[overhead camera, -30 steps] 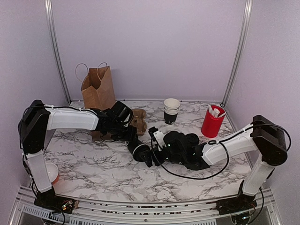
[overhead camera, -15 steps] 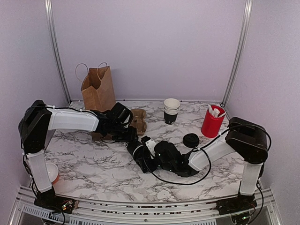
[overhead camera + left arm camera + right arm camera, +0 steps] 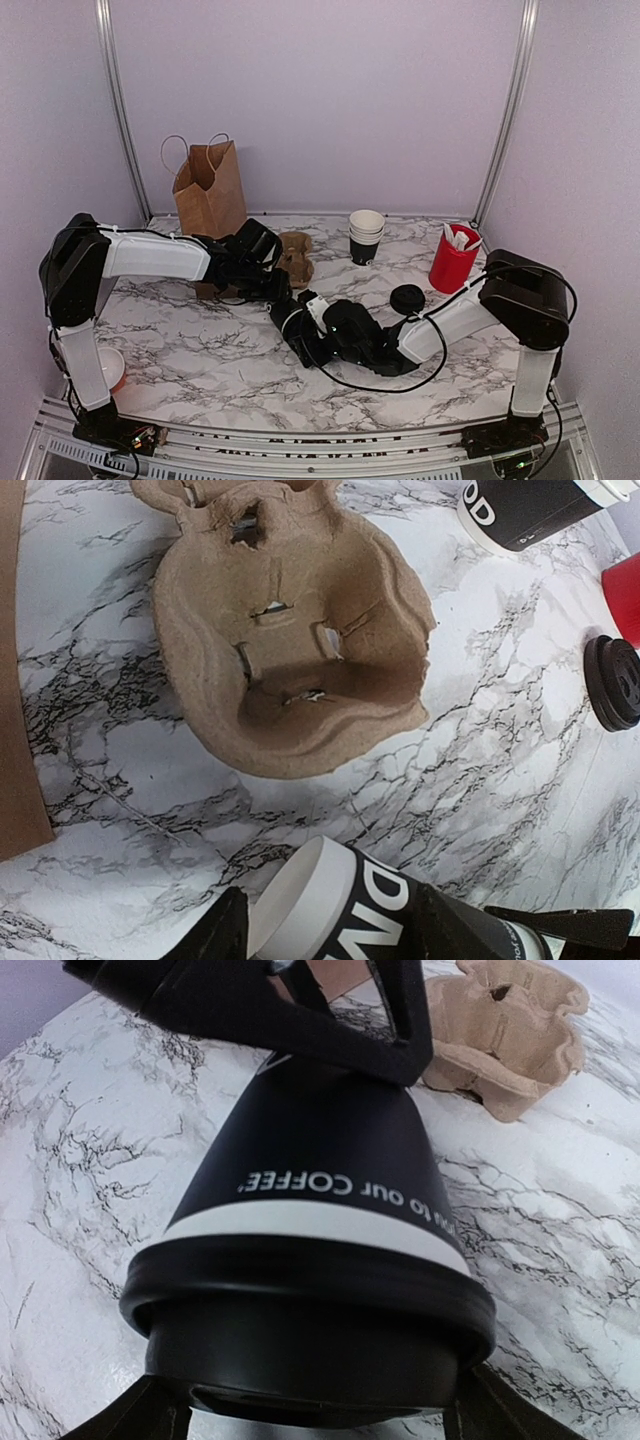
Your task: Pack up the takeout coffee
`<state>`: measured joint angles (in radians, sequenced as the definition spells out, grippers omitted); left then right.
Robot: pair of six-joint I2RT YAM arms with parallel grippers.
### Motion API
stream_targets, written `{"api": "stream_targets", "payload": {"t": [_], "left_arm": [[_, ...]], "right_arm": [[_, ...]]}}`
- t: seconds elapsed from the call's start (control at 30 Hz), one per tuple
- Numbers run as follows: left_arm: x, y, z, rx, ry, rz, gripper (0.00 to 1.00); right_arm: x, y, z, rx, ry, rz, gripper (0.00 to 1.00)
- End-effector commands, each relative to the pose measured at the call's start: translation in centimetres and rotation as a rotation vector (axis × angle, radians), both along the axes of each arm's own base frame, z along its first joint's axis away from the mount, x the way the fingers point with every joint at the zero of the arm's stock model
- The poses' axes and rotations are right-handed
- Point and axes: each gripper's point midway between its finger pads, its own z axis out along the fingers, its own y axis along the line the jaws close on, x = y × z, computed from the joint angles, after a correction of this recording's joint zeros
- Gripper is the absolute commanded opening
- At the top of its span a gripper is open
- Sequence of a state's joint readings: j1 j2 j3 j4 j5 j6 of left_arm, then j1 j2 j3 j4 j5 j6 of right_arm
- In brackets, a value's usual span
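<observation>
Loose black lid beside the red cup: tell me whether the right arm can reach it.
Probably not yet: the right pincer sits around the takeout coffee. The loose lid lies uncovered right beside that forearm, so the arm would need to draw back.

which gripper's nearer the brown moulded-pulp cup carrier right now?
Left. The left gripper holds the lidded black paper cup just nearside of the brown moulded-pulp cup carrier; the right gripper flanks the cup's lid end, farther from it.
</observation>
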<state>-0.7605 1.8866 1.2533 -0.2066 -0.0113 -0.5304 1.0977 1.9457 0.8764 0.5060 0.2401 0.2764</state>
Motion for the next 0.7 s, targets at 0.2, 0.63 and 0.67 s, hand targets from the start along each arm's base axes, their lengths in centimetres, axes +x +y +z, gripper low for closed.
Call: {"api": "stream_targets", "payload": {"t": [0.2, 0.63, 0.67], "left_arm": [[-2.7, -1.3, 0.2, -0.027, 0.052, -0.075, 0.55], [-1.6, -2.1, 5.9, -0.084, -0.054, -0.09, 0.61], [-1.6, -2.1, 6.3, -0.09, -0.06, -0.092, 0.63]], "right_arm": [[1.0, 2.1, 5.6, 0.059, -0.063, -0.012, 0.59], [-0.8, -0.4, 7.4, 0.014, 0.041, -0.018, 0.57], [-1.1, -0.6, 7.5, 0.008, 0.053, -0.015, 0.56]]}}
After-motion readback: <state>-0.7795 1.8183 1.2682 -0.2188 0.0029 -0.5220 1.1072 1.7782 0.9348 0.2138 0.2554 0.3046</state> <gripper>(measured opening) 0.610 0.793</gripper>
